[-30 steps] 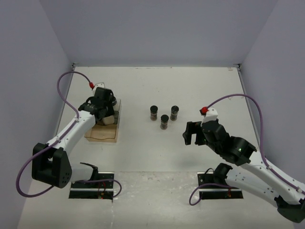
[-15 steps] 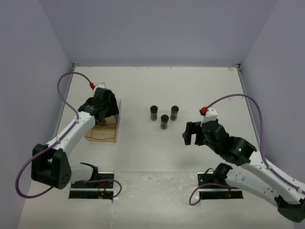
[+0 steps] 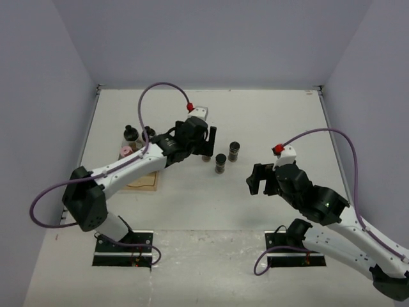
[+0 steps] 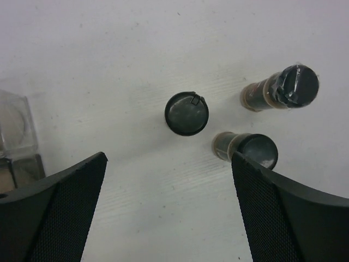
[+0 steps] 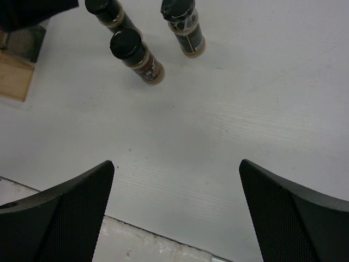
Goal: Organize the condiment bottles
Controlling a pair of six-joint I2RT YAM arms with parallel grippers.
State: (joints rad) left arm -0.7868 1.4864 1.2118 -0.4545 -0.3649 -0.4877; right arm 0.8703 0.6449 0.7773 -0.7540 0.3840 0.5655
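left pincer [image 4: 168, 164]: released, jaws spread wide and nothing between them. it hangs over the middle of the table [image 3: 268, 115], pointing down.
target jar [image 4: 186, 113]: a black-capped spice jar standing upright, seen cap-on from the left wrist view and lying between the two fingers. the pincer looks lined up this way so it can drop down around the jar.
near jar [image 4: 251, 148]: upright, just beside the target on its right, close to the right-hand finger.
sealed jar [image 4: 281, 90]: upright and a little further off, with a crinkled wrap over its cap.
loose group: all three jars stand apart from one another on the bare table, well clear of the rack.
wooden rack [image 3: 144, 181]: at the left of the table, with its clear panel [image 4: 13, 131] showing at the edge of the left wrist view.
racked jars: a pink-lidded jar [image 3: 125, 152] and two dark-capped jars [image 3: 130, 135] stand at the rack's far end. i cannot tell their exact slots.
right pincer [image 5: 177, 169]: released and empty, held back on the near side of the loose group, probably to leave the left arm room.
stage: judged about half done, with three jars racked and three loose.
risk: a finger may nudge the near jar on the way down.
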